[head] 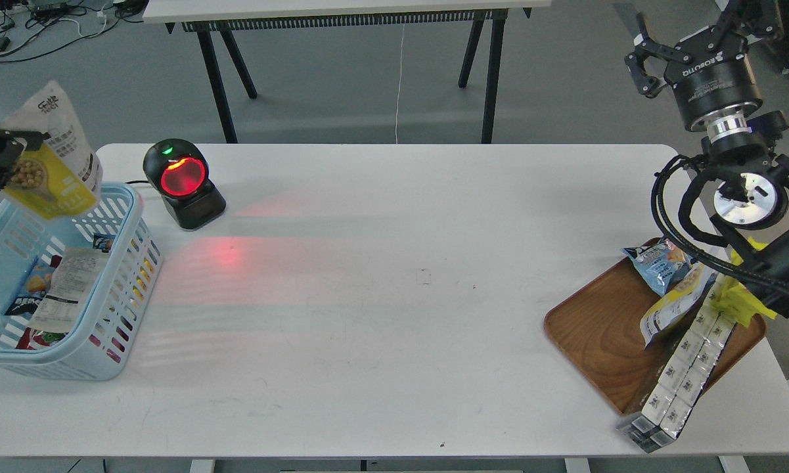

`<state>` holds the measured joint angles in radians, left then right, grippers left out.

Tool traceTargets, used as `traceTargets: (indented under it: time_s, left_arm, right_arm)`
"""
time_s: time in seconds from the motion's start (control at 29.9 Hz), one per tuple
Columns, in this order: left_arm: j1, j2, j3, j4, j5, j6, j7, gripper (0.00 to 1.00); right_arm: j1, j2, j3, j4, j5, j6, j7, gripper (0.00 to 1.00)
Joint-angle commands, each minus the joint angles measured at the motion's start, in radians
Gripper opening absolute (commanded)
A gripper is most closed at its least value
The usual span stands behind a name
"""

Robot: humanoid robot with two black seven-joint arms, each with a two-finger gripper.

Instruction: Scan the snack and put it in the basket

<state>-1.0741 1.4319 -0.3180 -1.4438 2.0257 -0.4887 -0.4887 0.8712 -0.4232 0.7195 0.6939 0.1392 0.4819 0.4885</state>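
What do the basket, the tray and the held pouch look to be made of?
Basket: light blue moulded plastic, going by its thin slotted walls and rolled rim. Tray: wood or a wood-look laminate, brown with visible grain and a slight sheen. Pouch, in the left gripper: probably plastic or foil film, silvery-white and yellow, creased and bent.

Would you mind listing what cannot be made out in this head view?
- Left gripper: cut by the left edge, its hold on the mustard-yellow nut pouch unclear.
- Light blue slotted plastic basket: near corner cut off; lower packets hidden under a printed packet.
- Brown wooden tray: far side hidden by the right arm.
- Pouch print: too small.
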Motion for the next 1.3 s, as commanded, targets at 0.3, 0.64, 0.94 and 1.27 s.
traceTargets:
  time_s: [0.3,0.64,0.94,1.27]
  left_arm:
    - [0.003,0.025,0.103,0.0,-0.041,0.0,0.0,0.01]
    - [0.003,0.025,0.103,-0.004,-0.041,0.0,0.0,0.02]
    - [0.003,0.024,0.102,-0.01,-0.041,0.0,0.0,0.05]
    - [-0.009,0.025,0.086,-0.01,-0.067,0.0,0.0,0.21]
  right_arm:
    - [0.0,0.001,-0.003,-0.002,-0.001,0.003,0.0,0.99]
    - [0.0,0.001,-0.002,-0.001,-0.001,0.0,0.0,0.99]
    - [0.0,0.001,-0.003,-0.002,-0.001,-0.002,0.0,0.99]
    - [0.0,0.001,-0.002,-0.002,-0.001,-0.002,0.0,0.99]
